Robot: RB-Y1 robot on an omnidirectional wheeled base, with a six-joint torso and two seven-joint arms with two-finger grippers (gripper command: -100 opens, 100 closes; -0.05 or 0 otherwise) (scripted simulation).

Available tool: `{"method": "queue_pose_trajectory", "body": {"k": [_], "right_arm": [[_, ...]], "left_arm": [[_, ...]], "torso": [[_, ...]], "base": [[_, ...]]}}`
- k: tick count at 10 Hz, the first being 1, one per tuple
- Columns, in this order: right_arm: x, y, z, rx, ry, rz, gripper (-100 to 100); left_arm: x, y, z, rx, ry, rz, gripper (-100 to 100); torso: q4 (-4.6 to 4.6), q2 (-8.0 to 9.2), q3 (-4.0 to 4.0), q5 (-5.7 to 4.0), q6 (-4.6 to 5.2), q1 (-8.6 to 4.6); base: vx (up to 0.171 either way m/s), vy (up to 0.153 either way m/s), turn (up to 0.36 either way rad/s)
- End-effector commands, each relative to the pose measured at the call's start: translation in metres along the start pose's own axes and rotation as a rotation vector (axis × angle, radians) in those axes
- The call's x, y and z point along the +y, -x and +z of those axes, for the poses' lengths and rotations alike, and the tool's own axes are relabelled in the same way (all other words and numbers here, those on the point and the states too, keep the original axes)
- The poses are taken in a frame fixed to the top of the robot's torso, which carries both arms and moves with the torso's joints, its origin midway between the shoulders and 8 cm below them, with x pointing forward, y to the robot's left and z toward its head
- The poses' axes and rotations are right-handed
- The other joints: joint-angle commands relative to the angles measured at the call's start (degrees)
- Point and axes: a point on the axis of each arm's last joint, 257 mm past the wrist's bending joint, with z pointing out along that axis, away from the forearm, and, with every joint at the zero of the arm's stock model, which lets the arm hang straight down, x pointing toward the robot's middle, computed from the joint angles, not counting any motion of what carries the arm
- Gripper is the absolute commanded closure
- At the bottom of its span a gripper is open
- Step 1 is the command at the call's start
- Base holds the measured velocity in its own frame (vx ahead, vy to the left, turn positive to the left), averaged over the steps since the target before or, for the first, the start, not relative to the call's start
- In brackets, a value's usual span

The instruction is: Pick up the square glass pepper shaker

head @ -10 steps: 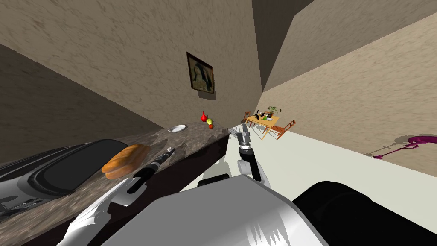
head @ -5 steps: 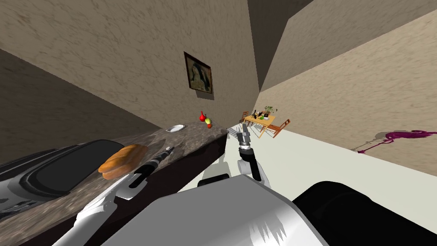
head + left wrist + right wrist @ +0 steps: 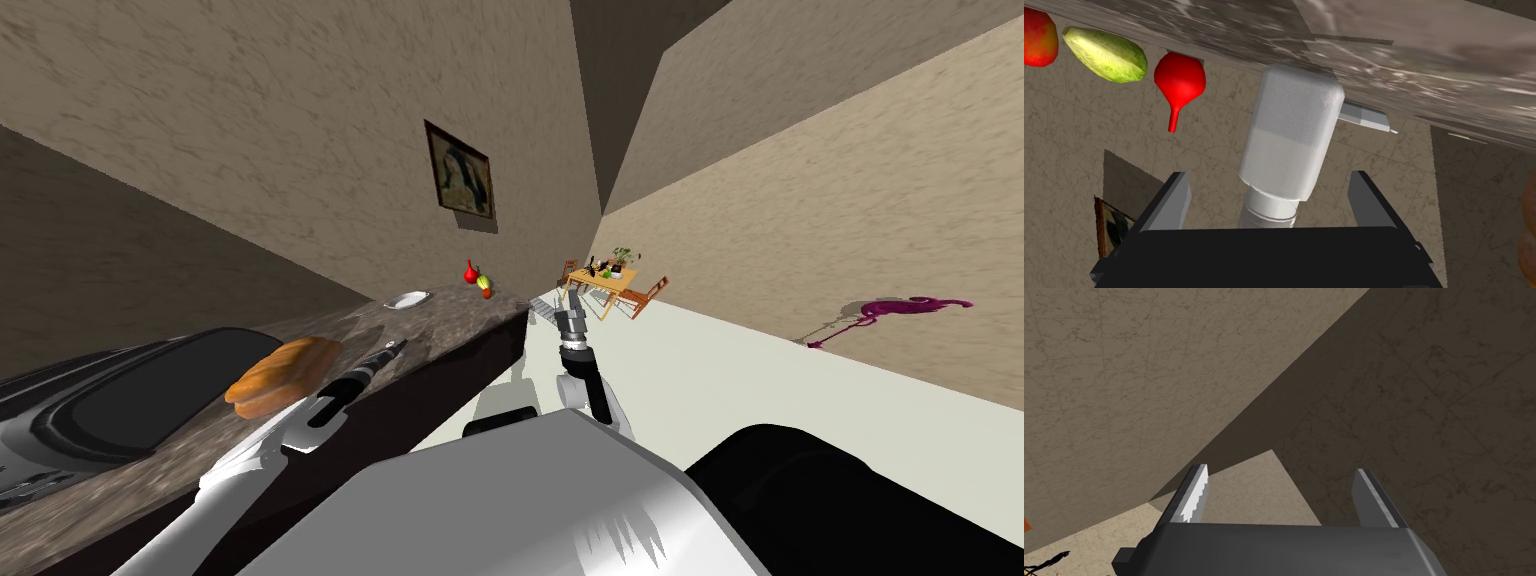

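— Left gripper (image 3: 1269,175)?
— Fingers spread above the mottled counter (image 3: 1404,45); the whitish pepper shaker (image 3: 1291,135) stands on it between them, touching neither.
— Right gripper (image 3: 1281,470)?
— Spread too, empty, off the counter's end.
— Anything smaller?
— A red bulb-shaped fruit (image 3: 1179,82) beside a green vegetable (image 3: 1106,54).

We see hard, uneven light across the room. Our wide head lens splays the walls (image 3: 250,120) toward the corners. The picture frame (image 3: 459,170) drops a dark shadow just below itself, and pale sheen streaks the mottled counter (image 3: 1374,45)
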Motion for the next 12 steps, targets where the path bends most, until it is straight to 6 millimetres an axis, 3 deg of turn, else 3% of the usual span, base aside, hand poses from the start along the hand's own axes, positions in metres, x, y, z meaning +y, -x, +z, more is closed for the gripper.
{"method": "queue_pose_trajectory", "body": {"k": [1, 2, 3, 4, 6, 7, 8, 11, 12], "right_arm": [[0.0, 0.0, 0.0, 0.0, 0.0, 0.0, 0], [0.0, 0.0, 0.0, 0.0, 0.0, 0.0, 0], [0.0, 0.0, 0.0, 0.0, 0.0, 0.0, 0], [0.0, 0.0, 0.0, 0.0, 0.0, 0.0, 0], [0.0, 0.0, 0.0, 0.0, 0.0, 0.0, 0], [0.0, 0.0, 0.0, 0.0, 0.0, 0.0, 0], [0.0, 0.0, 0.0, 0.0, 0.0, 0.0, 0], [0.0, 0.0, 0.0, 0.0, 0.0, 0.0, 0], [0.0, 0.0, 0.0, 0.0, 0.0, 0.0, 0]], "left_arm": [[0.007, 0.003, 0.006, 0.0, 0.014, -0.004, -100], [0.019, -0.005, 0.002, 0.016, 0.038, -0.008, -100], [0.008, 0.013, 0.015, -0.011, 0.003, -0.006, -100], [0.012, 0.016, 0.02, -0.013, 0.016, -0.011, -100], [0.033, 0.001, 0.013, 0.016, 0.059, -0.02, -100], [0.021, 0.017, 0.025, -0.007, 0.023, -0.02, -100], [0.021, 0.021, 0.028, -0.012, 0.024, -0.022, -100], [0.043, 0.008, 0.024, 0.015, 0.073, -0.037, -100], [0.035, 0.023, 0.035, -0.002, 0.048, -0.043, -100]], "torso": [[0.0, 0.0, 0.0, 0.0, 0.0, 0.0], [-0.02, -0.12, -0.07, 0.0, -0.02, 0.05], [-0.05, -0.23, -0.13, 0.02, -0.02, 0.11], [-0.03, -0.13, -0.08, 0.0, 0.03, 0.01], [-0.02, -0.08, -0.05, 0.02, -0.04, 0.08], [-0.04, -0.18, -0.1, 0.03, -0.04, 0.12], [-0.02, -0.08, -0.05, 0.01, 0.01, 0.06], [-0.05, -0.19, -0.11, 0.02, -0.04, 0.09], [-0.06, -0.25, -0.14, 0.03, -0.04, 0.14]], "base": [[-0.029, -0.019, 0.004], [0.0, -0.005, 0.011], [-0.054, -0.033, -0.118], [-0.081, -0.029, -0.079], [-0.028, -0.006, 0.01], [-0.06, -0.02, -0.09], [-0.074, -0.032, -0.08], [-0.016, -0.011, -0.002], [-0.065, -0.02, -0.113]]}}
